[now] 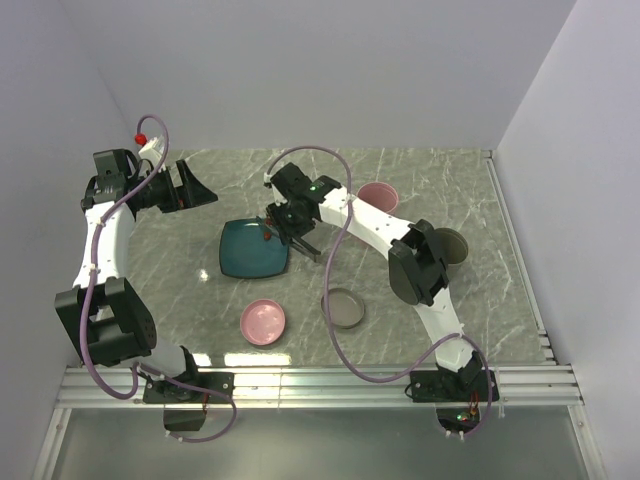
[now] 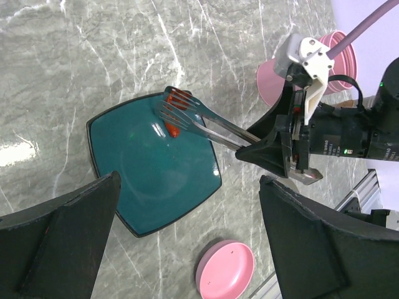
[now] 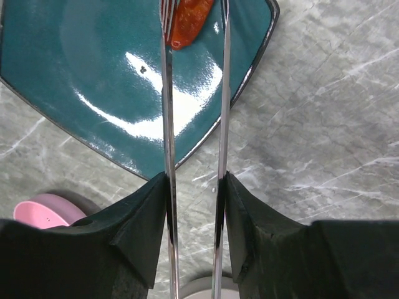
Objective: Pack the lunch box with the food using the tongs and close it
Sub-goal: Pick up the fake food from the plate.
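My right gripper (image 1: pixel 292 230) (image 3: pixel 194 199) is shut on the silver tongs (image 3: pixel 167 124) (image 2: pixel 206 124), one finger pressing each arm from outside. The tong tips reach over the teal square plate (image 1: pixel 245 255) (image 3: pixel 87 75) and sit on either side of a red-orange piece of food (image 3: pixel 189 18) (image 2: pixel 174 130) lying near the plate's edge. Round pink lunch box parts stand near the plate: one pink bowl (image 1: pixel 264 321) (image 2: pixel 227 271) in front of it, another (image 1: pixel 378 196) behind my right arm. My left gripper (image 1: pixel 200 190) (image 2: pixel 187 249) hangs open and empty, left of the plate.
A grey round lid (image 1: pixel 343 308) lies right of the front pink bowl. A darker round lid (image 1: pixel 452 245) sits by my right arm's elbow. White walls close off the marble table (image 1: pixel 480 300) on three sides, and a metal rail runs along the near edge.
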Controlling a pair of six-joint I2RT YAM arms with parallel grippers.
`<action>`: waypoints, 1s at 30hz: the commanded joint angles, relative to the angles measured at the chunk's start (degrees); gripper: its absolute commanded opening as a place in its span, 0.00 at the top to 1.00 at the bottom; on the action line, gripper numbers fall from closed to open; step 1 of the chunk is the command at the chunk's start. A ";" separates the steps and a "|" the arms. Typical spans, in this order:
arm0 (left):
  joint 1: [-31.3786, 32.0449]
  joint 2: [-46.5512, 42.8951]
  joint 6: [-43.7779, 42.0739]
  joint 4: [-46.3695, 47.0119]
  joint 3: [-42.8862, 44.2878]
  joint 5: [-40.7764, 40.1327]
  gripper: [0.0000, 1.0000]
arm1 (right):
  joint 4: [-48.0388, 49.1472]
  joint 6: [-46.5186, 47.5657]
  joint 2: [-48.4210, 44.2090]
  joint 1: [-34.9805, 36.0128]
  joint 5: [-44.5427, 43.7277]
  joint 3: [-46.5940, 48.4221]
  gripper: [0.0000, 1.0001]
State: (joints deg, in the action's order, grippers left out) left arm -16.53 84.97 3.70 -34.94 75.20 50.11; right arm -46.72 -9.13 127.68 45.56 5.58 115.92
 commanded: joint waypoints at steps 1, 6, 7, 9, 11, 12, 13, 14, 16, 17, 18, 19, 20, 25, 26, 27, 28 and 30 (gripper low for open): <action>-0.25 -1.56 -0.37 1.28 -0.14 0.34 0.00 | 1.54 -0.02 -1.03 0.58 0.04 1.51 0.53; -0.34 -1.38 -0.10 1.54 0.04 0.78 0.01 | 1.19 0.16 -2.34 0.58 0.65 0.45 0.54; -0.43 -1.30 -0.10 1.45 -0.05 0.78 0.01 | 1.19 0.25 -3.22 0.67 1.18 -0.25 0.54; -0.34 -1.47 -0.19 1.36 -0.05 0.87 0.01 | 1.63 0.42 -3.92 0.76 1.88 -1.04 0.54; -0.34 -1.56 -0.19 1.45 -0.14 0.96 0.01 | 1.81 1.12 -4.72 0.93 3.11 -1.75 0.54; -0.34 -1.56 -0.19 1.28 -0.05 0.96 0.01 | 1.72 1.48 -4.81 1.11 3.20 -1.84 0.55; -0.34 -1.73 -0.19 1.28 -0.05 1.04 0.00 | 1.55 2.00 -4.72 1.11 3.55 -1.84 0.56; -0.43 -1.74 -0.19 1.28 -0.05 0.96 0.01 | 1.54 2.18 -4.72 1.20 4.08 -1.75 0.57; -0.34 -1.82 -0.10 1.36 -0.14 0.87 0.01 | 1.46 2.44 -4.54 1.20 4.87 -1.57 0.62; -0.43 -1.82 -0.19 1.28 -0.05 0.96 0.00 | 1.37 2.45 -4.63 1.20 5.22 -1.49 0.62; -0.34 -1.74 -0.28 1.10 0.03 0.87 0.01 | 1.37 2.53 -4.54 1.28 5.31 -1.40 0.63; -0.43 -1.82 -0.28 1.01 0.12 0.87 0.01 | 1.28 2.62 -4.63 1.37 5.40 -1.22 0.63; -0.43 -1.82 -0.36 1.01 0.12 0.87 0.01 | 1.11 2.71 -4.63 1.37 5.40 -1.05 0.64; -0.43 -1.74 -0.36 0.93 0.30 1.04 0.01 | 0.49 4.02 -5.59 1.29 5.31 -0.25 0.69; -0.43 -1.65 -0.36 0.92 0.30 0.96 0.00 | 0.49 4.29 -6.38 1.28 5.31 -0.25 0.70; -0.43 -1.65 -0.45 0.92 0.30 0.78 0.01 | 0.40 4.55 -6.82 1.28 5.58 -0.17 0.71; -0.43 -1.65 -0.45 0.92 0.21 0.78 0.01 | 0.23 5.25 -7.35 1.37 5.75 -0.08 0.71; -0.43 -1.74 -0.45 0.92 0.21 0.69 0.01 | 0.05 6.48 -9.19 1.37 6.28 0.01 0.72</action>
State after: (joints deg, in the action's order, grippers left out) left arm -16.69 84.97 3.70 -34.94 75.20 50.11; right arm -46.89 -5.08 125.38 46.39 10.68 113.97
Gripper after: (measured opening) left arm 0.994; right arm 0.362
